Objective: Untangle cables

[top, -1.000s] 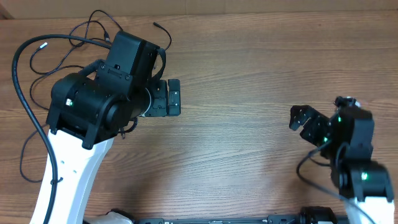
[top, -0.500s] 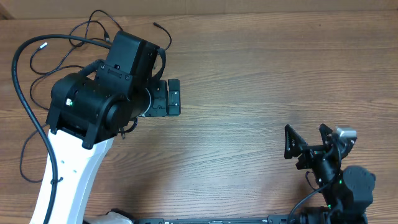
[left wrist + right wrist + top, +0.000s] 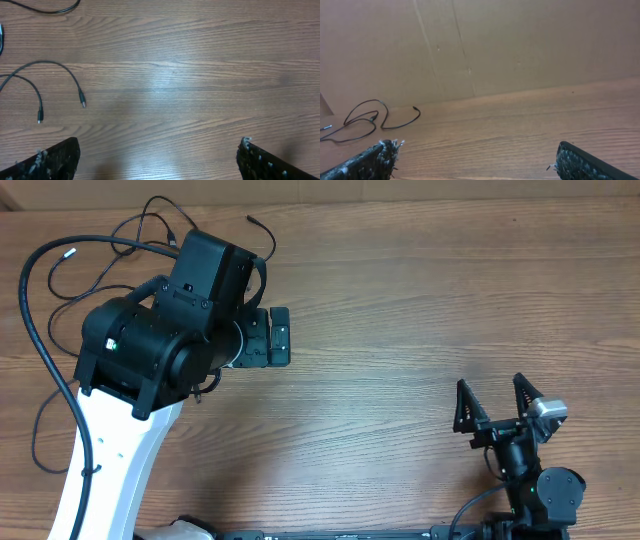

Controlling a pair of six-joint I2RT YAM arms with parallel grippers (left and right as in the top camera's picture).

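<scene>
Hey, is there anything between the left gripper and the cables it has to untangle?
Nothing visible does. In the left wrist view, the left gripper is open above the table, and two loose ends of the cables lie toward the left of that view with only bare wood between.

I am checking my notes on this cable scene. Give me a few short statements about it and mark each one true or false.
1. The cables lie on the table, apart from both end effectors. True.
2. The left end effector grips a cable. False: it is open and nothing is between its fingers.
3. The right end effector is open and holds nothing. True.
4. The table is white plastic. False: it has a brown wood-grain surface.
</scene>
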